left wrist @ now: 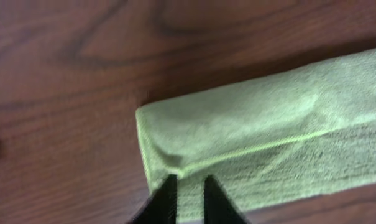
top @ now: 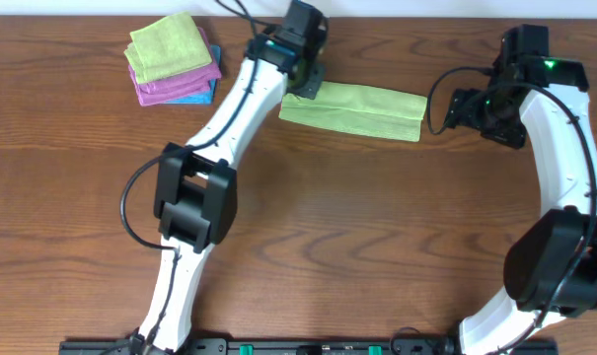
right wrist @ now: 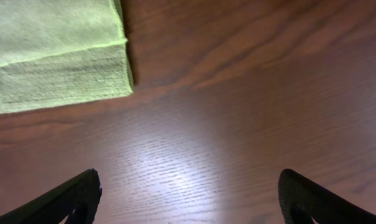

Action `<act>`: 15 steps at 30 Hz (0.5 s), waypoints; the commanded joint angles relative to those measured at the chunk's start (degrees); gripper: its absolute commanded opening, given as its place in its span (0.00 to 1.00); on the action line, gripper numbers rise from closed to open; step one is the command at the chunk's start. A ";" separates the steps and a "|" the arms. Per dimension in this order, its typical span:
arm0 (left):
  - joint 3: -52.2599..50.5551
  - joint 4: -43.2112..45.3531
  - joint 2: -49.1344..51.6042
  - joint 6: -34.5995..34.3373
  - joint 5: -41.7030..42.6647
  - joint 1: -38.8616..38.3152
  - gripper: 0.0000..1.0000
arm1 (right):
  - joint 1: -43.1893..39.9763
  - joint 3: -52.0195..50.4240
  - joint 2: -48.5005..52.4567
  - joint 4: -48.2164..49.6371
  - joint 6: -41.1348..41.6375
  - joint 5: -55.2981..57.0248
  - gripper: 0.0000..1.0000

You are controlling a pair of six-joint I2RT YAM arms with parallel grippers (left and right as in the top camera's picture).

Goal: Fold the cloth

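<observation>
A light green cloth (top: 355, 110) lies folded into a long strip at the back middle of the wooden table. My left gripper (top: 300, 87) is at its left end. In the left wrist view the cloth (left wrist: 268, 137) shows a folded upper layer with a seam, and the fingers (left wrist: 188, 182) are nearly together, hovering above the puckered edge near the left corner. My right gripper (top: 464, 108) is just right of the strip's right end, apart from it. In the right wrist view its fingers (right wrist: 188, 190) are wide open over bare wood, with the cloth's corner (right wrist: 57, 56) at top left.
A stack of folded cloths (top: 173, 61), green on top of pink and blue, sits at the back left. The table's far edge runs just behind both grippers. Bare wood lies in front of the strip.
</observation>
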 commanded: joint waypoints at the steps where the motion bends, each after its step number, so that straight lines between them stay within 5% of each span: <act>1: 0.57 1.18 3.13 1.68 -4.44 0.11 0.05 | -0.20 0.92 -0.96 -0.72 -1.49 1.25 0.90; 15: 0.57 4.09 6.78 1.68 -4.26 0.13 0.06 | -0.09 0.90 -0.96 -1.92 -1.44 1.16 0.87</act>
